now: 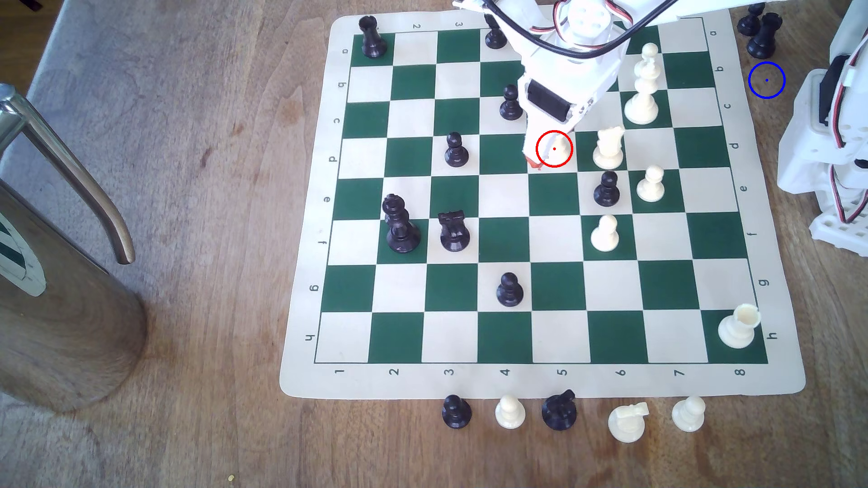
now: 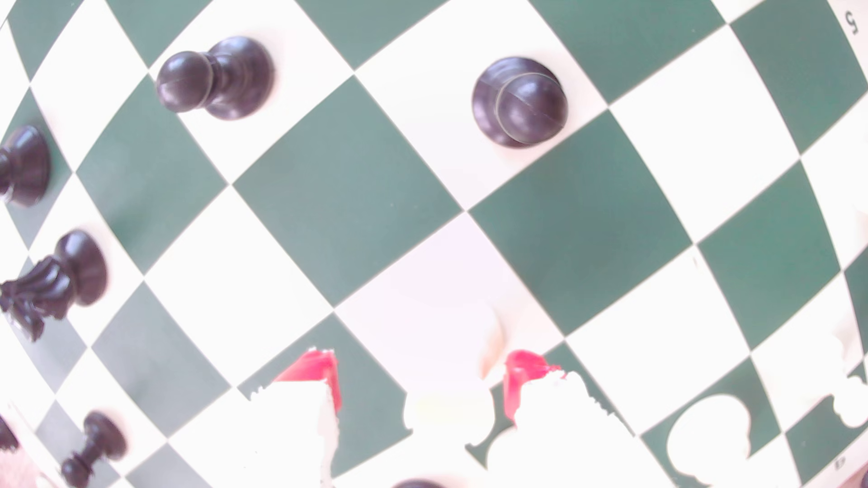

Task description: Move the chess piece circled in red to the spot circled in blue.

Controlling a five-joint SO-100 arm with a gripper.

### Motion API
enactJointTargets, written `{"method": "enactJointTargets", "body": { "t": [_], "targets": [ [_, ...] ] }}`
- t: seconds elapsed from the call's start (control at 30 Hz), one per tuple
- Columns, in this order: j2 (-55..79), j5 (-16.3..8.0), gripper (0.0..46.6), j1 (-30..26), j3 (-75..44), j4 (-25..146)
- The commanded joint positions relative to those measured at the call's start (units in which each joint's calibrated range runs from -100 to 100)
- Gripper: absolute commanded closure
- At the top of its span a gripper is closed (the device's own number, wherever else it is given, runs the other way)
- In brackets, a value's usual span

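Note:
The chess piece circled in red [image 1: 561, 141] is a cream-white piece on a white square of row d, mostly covered by my gripper [image 1: 545, 157], which comes down on it from above. In the wrist view its washed-out white top [image 2: 446, 408] sits between my red-tipped fingers [image 2: 314, 375], closer to one finger than the other. The gripper [image 2: 420, 375] stands open around it, with a gap on one side. The spot circled in blue [image 1: 766, 80] is bare wood off the board's edge at the exterior view's right.
A white knight [image 1: 609, 148] stands one square to the exterior view's right of the gripper. A black pawn [image 1: 511, 103] and the white king [image 1: 643, 84] are close by. Two black pieces [image 1: 763, 37] and the arm's base [image 1: 826, 141] flank the blue spot.

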Motion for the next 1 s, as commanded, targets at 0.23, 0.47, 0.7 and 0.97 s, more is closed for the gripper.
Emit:
{"method": "enactJointTargets", "body": {
  "t": [0.23,0.47,0.7,0.97],
  "targets": [
    [-1.5,-0.2,36.2,-0.4,-4.2,-0.1],
    [-2.5,-1.3,45.9,-0.6,-3.6,-1.0],
    [-5.6,-1.2,46.3,-0.1,-3.8,-0.6],
    [-16.5,-1.7,46.3,1.3,-14.4,13.5]
  ]
}}
